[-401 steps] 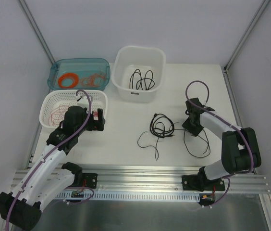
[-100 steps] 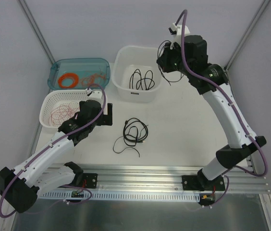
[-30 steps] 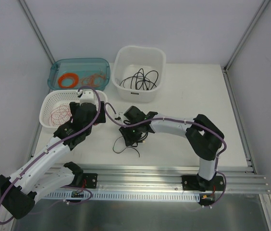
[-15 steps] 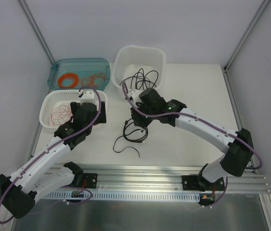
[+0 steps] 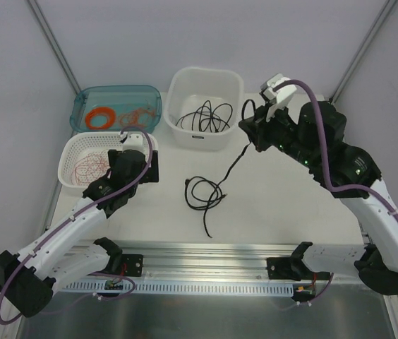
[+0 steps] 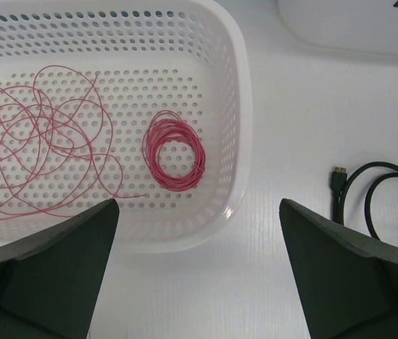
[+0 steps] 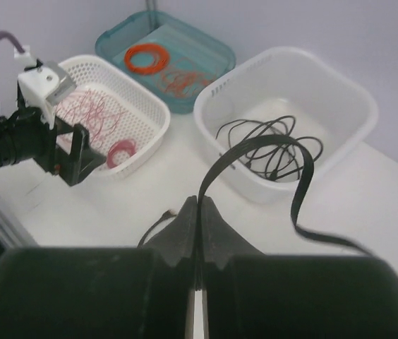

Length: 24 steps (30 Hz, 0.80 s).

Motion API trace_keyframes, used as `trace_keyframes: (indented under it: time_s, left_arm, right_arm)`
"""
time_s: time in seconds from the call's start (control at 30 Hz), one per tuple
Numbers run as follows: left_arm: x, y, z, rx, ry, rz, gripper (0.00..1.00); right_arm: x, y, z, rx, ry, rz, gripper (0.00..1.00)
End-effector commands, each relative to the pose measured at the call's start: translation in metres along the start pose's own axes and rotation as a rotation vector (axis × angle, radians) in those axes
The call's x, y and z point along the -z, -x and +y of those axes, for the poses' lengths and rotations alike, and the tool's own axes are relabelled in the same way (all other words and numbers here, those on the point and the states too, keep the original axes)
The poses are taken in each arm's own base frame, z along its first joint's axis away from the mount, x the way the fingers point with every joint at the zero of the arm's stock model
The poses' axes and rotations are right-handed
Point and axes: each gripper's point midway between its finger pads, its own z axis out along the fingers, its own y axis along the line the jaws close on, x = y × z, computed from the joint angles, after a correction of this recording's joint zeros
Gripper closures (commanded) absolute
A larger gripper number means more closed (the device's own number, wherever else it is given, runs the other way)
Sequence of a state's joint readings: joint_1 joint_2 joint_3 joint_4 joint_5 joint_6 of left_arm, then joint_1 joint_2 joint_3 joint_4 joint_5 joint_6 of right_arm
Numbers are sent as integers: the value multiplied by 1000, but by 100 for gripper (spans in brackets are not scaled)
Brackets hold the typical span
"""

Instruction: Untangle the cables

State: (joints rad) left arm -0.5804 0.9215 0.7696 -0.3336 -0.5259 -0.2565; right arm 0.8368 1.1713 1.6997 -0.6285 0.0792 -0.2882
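Where the right arm point(image 5: 340, 159) stands high above the far right of the bench point(image 5: 291, 212), the right jaws are squeezed fully together on a black cable point(image 5: 233, 167). In the right wrist view that cable rises out of the pinch, arches over and drops away to the right. From above, it hangs slack from the jaws down and to the left. The rest of it lies on the bench in a loose coil at the middle, with one free end trailing toward the near edge. The held part is just right of the white tub point(image 5: 216, 140), which stands at the far middle and has more black cables point(image 5: 202, 116) in untidy loops inside it.

The left arm point(image 5: 79, 219) reaches from the near left to the right end of the white perforated basket point(image 6: 241, 134). The left jaws are spread wide and have hold of nothing; between them the left wrist view shows the basket's right half and bare bench. Inside the basket lie a sprawl of loose red wire point(image 6: 15, 152) on the left and a small wound pink ring point(image 6: 151, 152) near the right wall, apart from each other. Right of the basket, a plug point(image 6: 339, 176) of the black cable lies on the bench. Beyond the basket, at the far left, a teal tray point(image 5: 155, 95) has a wound orange ring point(image 5: 93, 117) and a loose orange tangle point(image 5: 137, 116).
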Motion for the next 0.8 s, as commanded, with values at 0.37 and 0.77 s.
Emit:
trace_keyframes:
  time_s: [0.37,0.77]
  left_arm:
    - [-3,6,-3,-2,-12,-7,1]
    - [-5,4,-8,-11,-32,8,1]
  right_arm:
    - [51,138,-81,32,-331,-375,99]
    - [33,72,-131,-13,-537,-254,99]
